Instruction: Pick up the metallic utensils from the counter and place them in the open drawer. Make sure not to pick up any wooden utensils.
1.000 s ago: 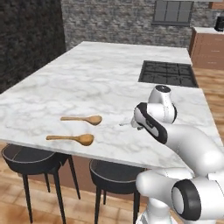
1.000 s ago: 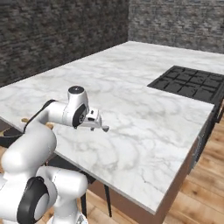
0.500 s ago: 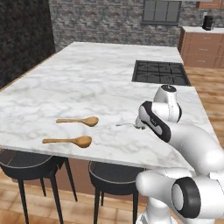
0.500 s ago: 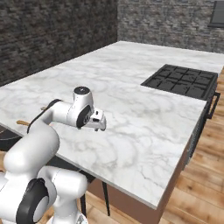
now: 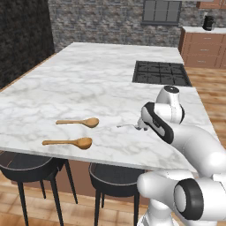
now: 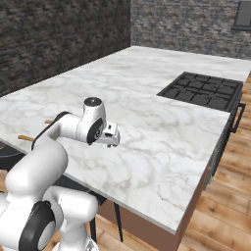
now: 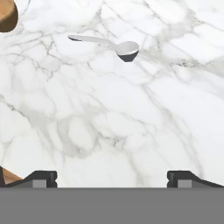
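A slim silver spoon (image 7: 109, 44) lies flat on the white marble counter (image 7: 131, 113), its bowl pointing to the right of the hand view. My gripper (image 7: 112, 178) hangs above the marble, short of the spoon, with its dark fingertips (image 7: 42, 177) wide apart and nothing between them: open. In the left base view the gripper (image 5: 142, 126) hovers low over the counter (image 5: 88, 84) right beside the metal spoon (image 5: 127, 126). Two tan wooden spoons (image 5: 78, 122) (image 5: 68, 142) lie to its left. The gripper (image 6: 112, 138) also shows from the right. The open drawer is out of view.
A black cooktop (image 5: 161, 73) is set in the far right of the counter. Black stools (image 5: 26, 165) stand under the near edge. A wooden spoon bowl (image 7: 6, 15) shows at the hand view's top left corner. Reddish cabinets (image 5: 205, 48) stand at the back right.
Both base views have swung a little, so the cameras moved with the base. The gripper stays open near the metal spoon; the spoons have not moved on the counter.
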{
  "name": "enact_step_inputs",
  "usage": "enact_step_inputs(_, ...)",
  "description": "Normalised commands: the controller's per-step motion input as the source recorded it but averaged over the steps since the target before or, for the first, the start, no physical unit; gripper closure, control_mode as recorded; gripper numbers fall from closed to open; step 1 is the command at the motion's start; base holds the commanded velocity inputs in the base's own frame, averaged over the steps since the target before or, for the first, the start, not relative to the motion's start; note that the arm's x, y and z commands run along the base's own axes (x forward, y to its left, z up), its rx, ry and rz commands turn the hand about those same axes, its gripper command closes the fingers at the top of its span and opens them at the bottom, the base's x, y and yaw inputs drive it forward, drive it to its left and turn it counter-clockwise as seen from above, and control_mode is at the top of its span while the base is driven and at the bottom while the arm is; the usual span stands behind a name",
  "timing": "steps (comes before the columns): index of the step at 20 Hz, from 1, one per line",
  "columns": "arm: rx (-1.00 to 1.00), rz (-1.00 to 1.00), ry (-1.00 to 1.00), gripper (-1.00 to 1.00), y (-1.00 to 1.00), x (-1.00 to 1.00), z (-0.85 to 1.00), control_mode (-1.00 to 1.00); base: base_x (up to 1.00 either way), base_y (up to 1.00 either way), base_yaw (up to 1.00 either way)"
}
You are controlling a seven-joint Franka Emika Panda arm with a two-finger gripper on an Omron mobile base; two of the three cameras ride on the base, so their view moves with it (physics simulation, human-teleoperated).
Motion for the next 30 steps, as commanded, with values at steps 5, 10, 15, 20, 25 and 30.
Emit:
enact_step_inputs(5,0.00,0.00,0.03,-1.00,0.01,0.16,0.00,-1.00,0.00,0.00,0.00)
enact_step_inputs(10,-0.03,0.04,0.22,-1.00,0.21,0.97,0.20,-1.00,0.00,0.00,0.00)
enact_step_inputs(15,-0.04,0.16,0.34,-1.00,0.31,1.00,0.04,-1.00,0.00,0.00,0.00)
enact_step_inputs(20,-0.03,0.24,0.23,-1.00,0.26,1.00,-0.03,-1.00,0.00,0.00,0.00)
enact_step_inputs(25,-0.03,0.15,0.10,-1.00,0.21,0.83,-0.12,-1.00,0.00,0.00,0.00)
enact_step_inputs(30,-0.02,-0.47,0.04,-1.00,0.08,0.19,-0.50,-1.00,0.00,0.00,0.00)
